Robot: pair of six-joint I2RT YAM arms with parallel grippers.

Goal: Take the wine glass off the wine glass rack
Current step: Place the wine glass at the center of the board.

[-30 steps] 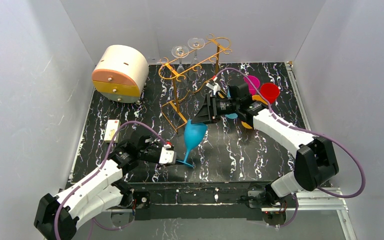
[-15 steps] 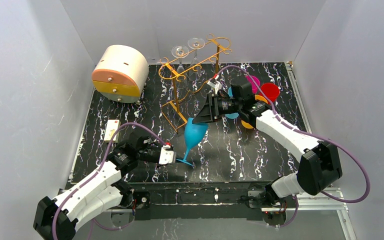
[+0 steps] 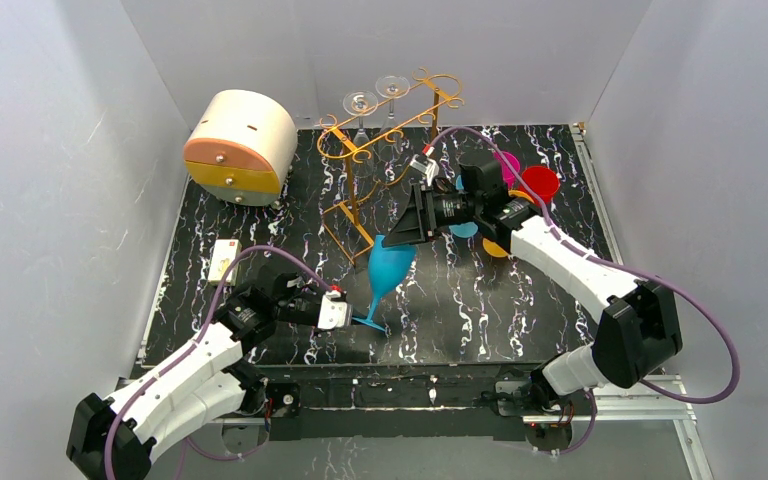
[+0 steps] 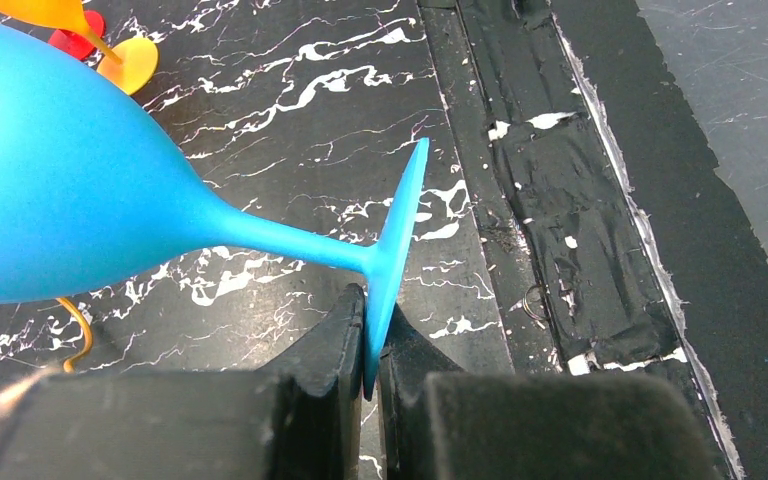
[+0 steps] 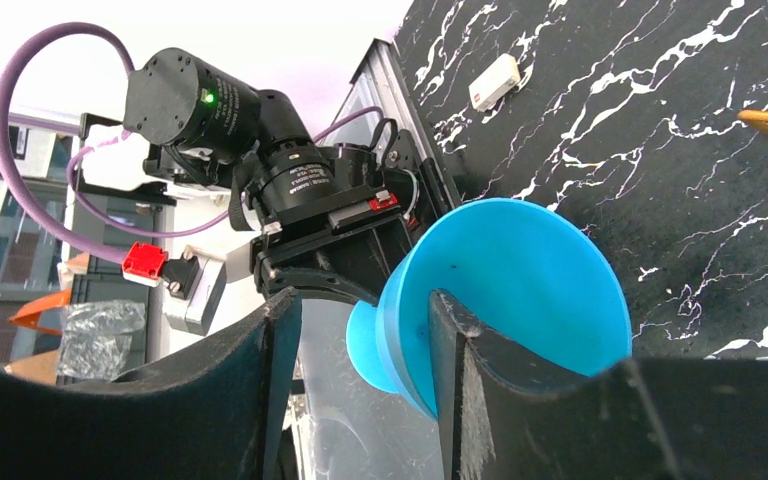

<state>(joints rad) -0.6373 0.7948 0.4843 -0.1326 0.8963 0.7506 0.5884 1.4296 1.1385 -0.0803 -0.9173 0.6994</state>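
A blue wine glass (image 3: 388, 270) hangs tilted over the middle of the table, off the golden wire wine glass rack (image 3: 380, 150) at the back. My left gripper (image 3: 355, 318) is shut on the rim of its round foot (image 4: 395, 230), jaws (image 4: 372, 310) pinching it edge-on. My right gripper (image 3: 392, 240) stands open at the bowl's mouth (image 5: 520, 270). One finger (image 5: 450, 340) sits inside the bowl rim; the other (image 5: 275, 340) stands clear outside it. Two clear glasses (image 3: 360, 103) still hang on the rack.
A round cream-and-orange drawer box (image 3: 240, 145) stands back left. Red (image 3: 538, 183) and pink (image 3: 505, 165) glasses cluster behind my right arm. A small white box (image 3: 222, 258) lies near the left edge. White walls close in on three sides.
My right wrist has shifted slightly up and left at the bowl's rim. The blue glass and my left gripper have stayed in place.
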